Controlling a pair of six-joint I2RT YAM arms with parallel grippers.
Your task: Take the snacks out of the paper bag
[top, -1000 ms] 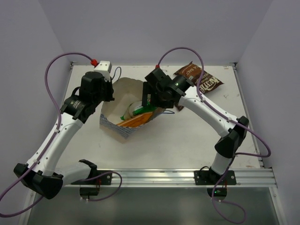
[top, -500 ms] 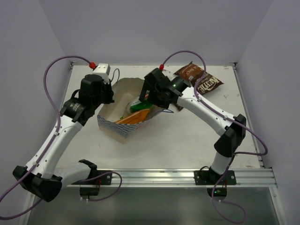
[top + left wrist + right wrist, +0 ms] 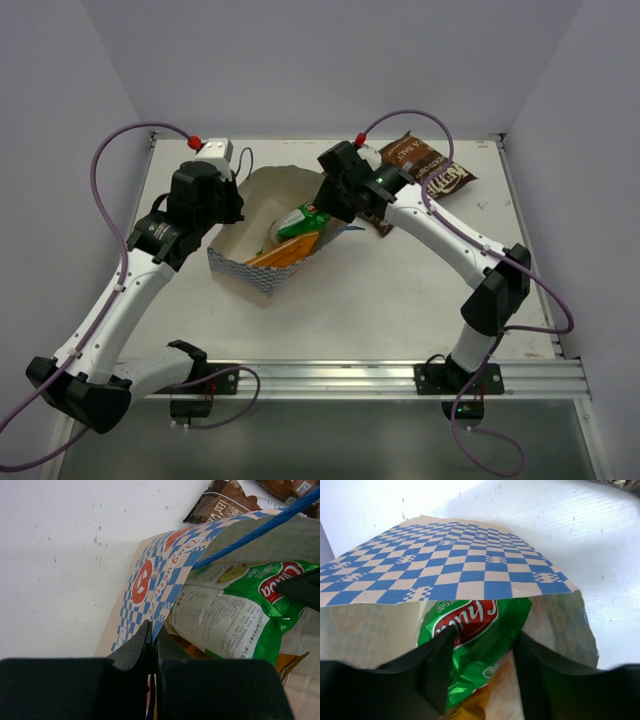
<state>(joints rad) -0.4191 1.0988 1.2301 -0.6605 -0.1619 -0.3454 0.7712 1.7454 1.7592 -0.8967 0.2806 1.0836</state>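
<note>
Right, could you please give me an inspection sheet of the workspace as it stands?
Surface: white table, a few small dark specks.
Job's things: paper bag, mouth held open; green packet and orange packet in it; two brown packets out on the table, far right.
Clutter: nothing seen.
Claws: left claw shut on the bag's edge; right claw astride the green packet, grip unclear.
Cables: purple cables loop above both arms.
Surroundings: plain pale walls; metal rail at the near edge.

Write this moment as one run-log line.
left gripper: shut on paper bag | right gripper: astride green packet, grip unclear | brown packets: out, on table
</note>
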